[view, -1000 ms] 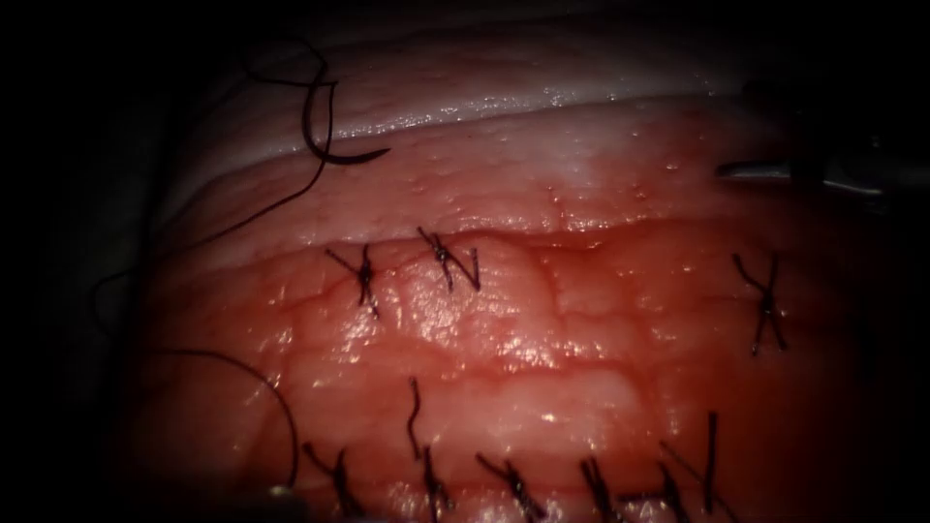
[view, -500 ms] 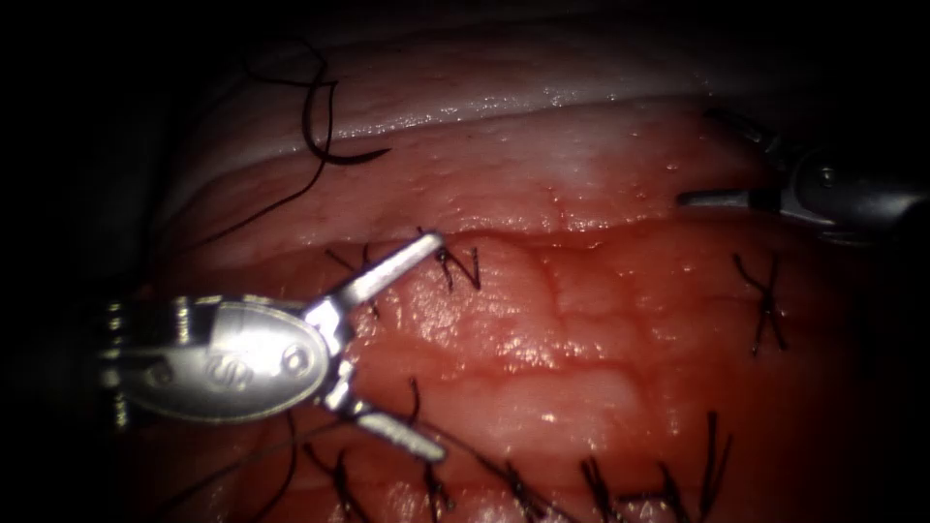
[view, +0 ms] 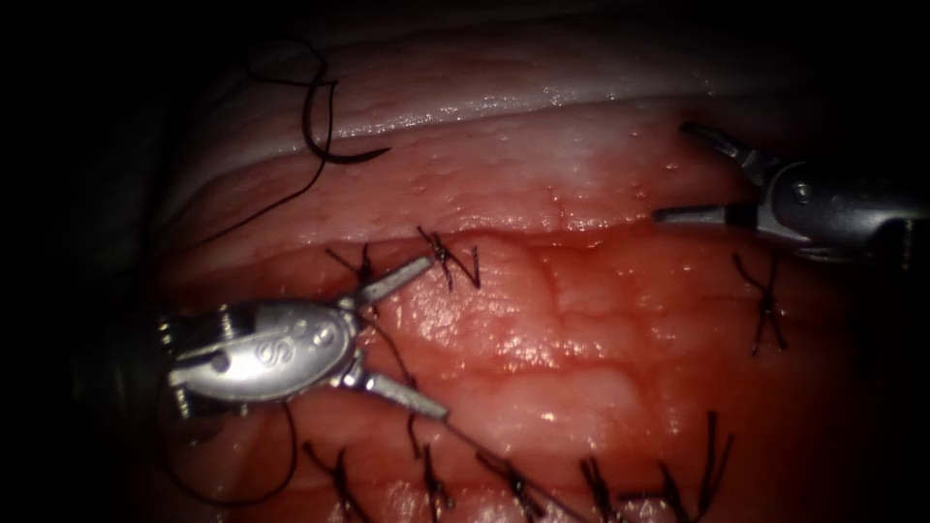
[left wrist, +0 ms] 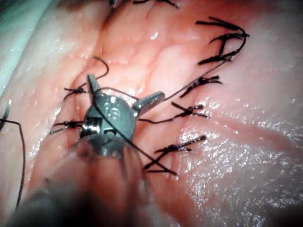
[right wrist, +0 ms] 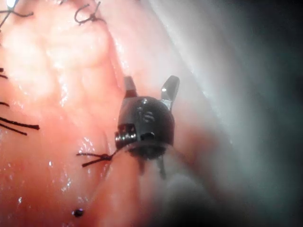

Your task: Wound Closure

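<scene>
Dark curved needle (view: pixel 339 145) lying free on the pale far-left tissue (view: pixel 581 320), not in it, long axis roughly left-right, tip pointing right, thread (view: pixel 242 218) trailing down-left. Left gripper (view: pixel 421 339) spread wide over the sutured cut (view: pixel 542 232), holding nothing, jaws aimed right, a thread strand running beside the near jaw. Right gripper (view: pixel 683 169) at far right, jaws apart, empty, pointing left. Knotted stitches (view: pixel 455 260) along the cut.

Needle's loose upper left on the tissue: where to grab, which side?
Probably mid-curve on the needle: it lies flat on the tissue, tip pointing right, thread at the other end. Come from the left with the left tool: nearer, open, empty, like the right tool.
</scene>
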